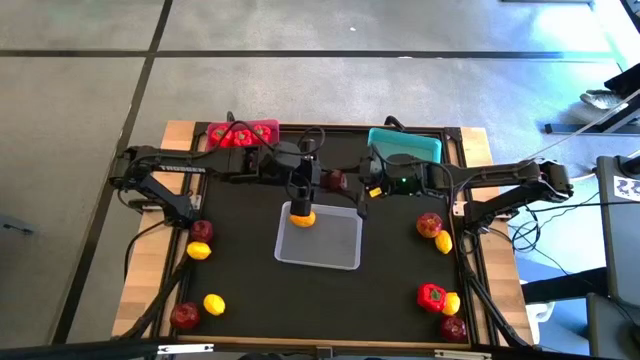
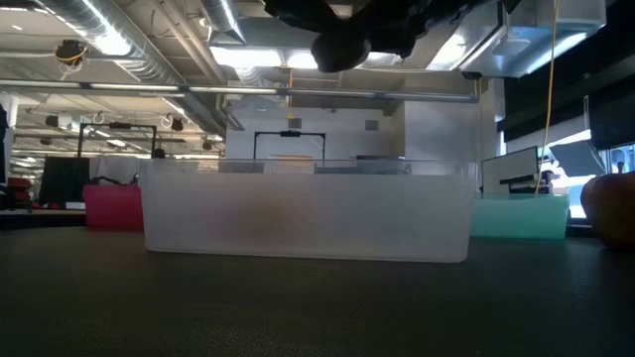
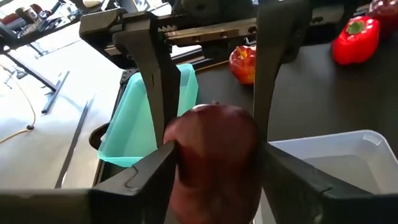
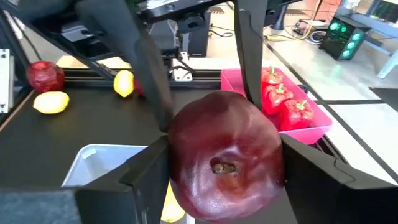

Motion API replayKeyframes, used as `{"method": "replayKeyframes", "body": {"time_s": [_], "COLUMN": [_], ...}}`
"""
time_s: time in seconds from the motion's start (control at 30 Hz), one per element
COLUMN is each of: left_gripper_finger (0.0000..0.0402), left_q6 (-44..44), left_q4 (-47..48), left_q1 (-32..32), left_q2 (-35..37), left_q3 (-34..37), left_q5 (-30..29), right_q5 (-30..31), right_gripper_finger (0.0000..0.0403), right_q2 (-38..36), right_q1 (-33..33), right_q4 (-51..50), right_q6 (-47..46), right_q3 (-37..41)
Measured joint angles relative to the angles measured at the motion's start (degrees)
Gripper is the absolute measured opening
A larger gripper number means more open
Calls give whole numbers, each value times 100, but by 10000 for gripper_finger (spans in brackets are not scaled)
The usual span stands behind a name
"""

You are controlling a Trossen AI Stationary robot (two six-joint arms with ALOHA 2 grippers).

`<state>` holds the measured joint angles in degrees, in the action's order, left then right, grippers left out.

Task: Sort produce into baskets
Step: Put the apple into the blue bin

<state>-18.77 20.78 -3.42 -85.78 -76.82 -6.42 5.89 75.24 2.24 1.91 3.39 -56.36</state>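
High view: "TROSSEN" is legible on the left arm.

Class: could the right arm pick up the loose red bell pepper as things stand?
Probably not yet. The red bell pepper lies unobstructed, but the right gripper is occupied, clamping a dark red round apple with the left gripper.

The whole table (image 1: 400, 300) is being looked straight down on from overhead, while it's being viewed level from tabletop height, close to the clear basket (image 2: 306, 210). One dark red apple (image 3: 214, 158) is being framed close-up from opposite sides by both wrist cameras.
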Motion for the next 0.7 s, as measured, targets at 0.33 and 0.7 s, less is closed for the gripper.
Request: {"method": "replayKeyframes", "body": {"time_s": [0.33,0.7], "left_gripper_finger": [262,262], "left_q6": [408,1563], "left_q4": [849,661], "left_q1": [2,163], "left_q2": [211,205], "left_q3": [0,1080], "left_q5": [-7,-7], "right_q5": [711,1543], "right_gripper_finger": [248,252], "right_q2": [-175,-795], "right_q1": [4,566], "right_q4": [-471,-1815], "right_q6": [155,298], "right_q3": [0,2]}}
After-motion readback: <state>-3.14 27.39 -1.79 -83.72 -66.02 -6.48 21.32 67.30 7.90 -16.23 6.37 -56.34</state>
